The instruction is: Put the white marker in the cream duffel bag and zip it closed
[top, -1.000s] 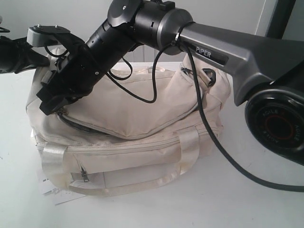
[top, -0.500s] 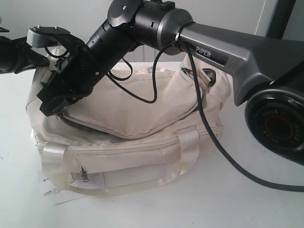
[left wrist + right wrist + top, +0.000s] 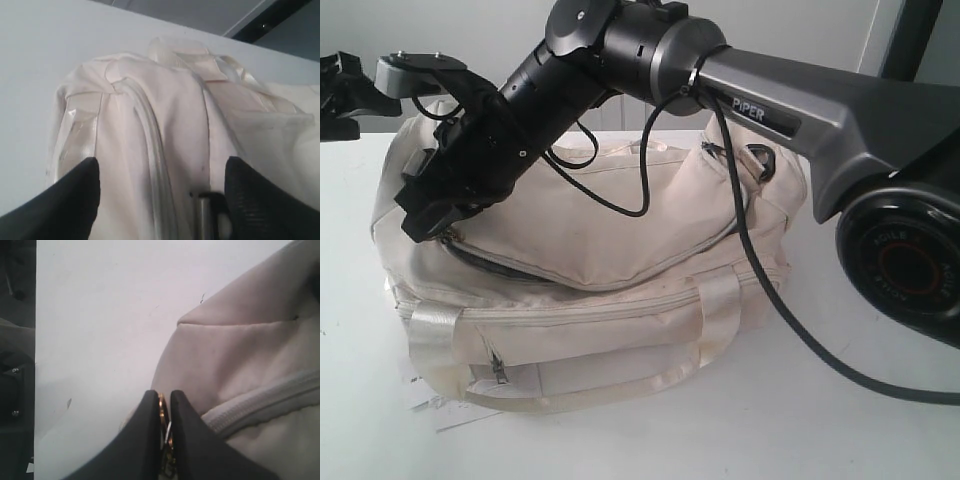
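A white table [image 3: 620, 440] holds the cream duffel bag [image 3: 620, 240]. The white marker cannot be seen anywhere outside the bag, so it is likely inside. The zip [image 3: 260, 400] runs along the top of the bag, from end to end. The right gripper [image 3: 164, 437] is at one end of the bag, squeezed tight on the little gold zip pull [image 3: 162, 410]. The left gripper [image 3: 161, 172] hangs just above that same end, spread wide and holding nothing
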Action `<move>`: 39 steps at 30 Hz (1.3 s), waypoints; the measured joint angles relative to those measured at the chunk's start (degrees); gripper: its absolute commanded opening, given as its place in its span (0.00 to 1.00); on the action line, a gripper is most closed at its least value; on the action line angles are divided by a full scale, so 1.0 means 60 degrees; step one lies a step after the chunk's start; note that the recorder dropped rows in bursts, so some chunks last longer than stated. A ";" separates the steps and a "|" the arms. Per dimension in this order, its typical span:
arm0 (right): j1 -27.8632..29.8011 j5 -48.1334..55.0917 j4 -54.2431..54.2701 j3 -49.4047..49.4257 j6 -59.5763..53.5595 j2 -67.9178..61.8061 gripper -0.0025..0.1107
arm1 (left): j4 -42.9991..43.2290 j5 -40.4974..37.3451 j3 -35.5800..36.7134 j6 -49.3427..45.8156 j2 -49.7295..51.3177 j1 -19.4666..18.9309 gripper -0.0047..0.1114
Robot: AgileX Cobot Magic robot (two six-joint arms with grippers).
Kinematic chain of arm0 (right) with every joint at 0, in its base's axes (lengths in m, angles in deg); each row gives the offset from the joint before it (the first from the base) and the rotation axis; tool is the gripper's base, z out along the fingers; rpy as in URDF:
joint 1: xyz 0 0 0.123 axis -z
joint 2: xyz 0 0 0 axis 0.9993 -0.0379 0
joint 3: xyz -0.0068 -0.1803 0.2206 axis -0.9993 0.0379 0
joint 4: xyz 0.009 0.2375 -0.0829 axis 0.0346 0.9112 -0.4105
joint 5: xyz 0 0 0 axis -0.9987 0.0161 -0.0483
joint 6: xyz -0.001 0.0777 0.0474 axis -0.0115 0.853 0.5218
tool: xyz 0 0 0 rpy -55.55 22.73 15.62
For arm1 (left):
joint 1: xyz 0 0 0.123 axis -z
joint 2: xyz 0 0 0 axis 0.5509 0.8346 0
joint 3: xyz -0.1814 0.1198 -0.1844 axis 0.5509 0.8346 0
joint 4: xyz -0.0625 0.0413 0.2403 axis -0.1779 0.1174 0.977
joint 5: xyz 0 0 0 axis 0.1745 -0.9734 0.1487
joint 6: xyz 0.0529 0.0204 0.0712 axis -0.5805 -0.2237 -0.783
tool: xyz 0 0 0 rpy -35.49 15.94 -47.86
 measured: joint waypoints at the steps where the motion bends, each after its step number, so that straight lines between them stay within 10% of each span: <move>1: 0.0000 -0.0007 0.0018 0.0000 0.0009 0.0000 0.02 | 0.0290 -0.0145 0.0058 0.0136 -0.0094 -0.0041 0.62; 34: 0.0000 -0.0023 -0.0005 0.0000 0.0009 0.0000 0.02 | 0.0521 -0.0034 0.3326 0.0679 -0.1908 0.0758 0.63; 39: 0.0000 -0.0023 -0.0005 0.0000 0.0009 0.0000 0.02 | 0.0475 0.0481 0.3372 0.0618 -0.1908 0.0891 0.37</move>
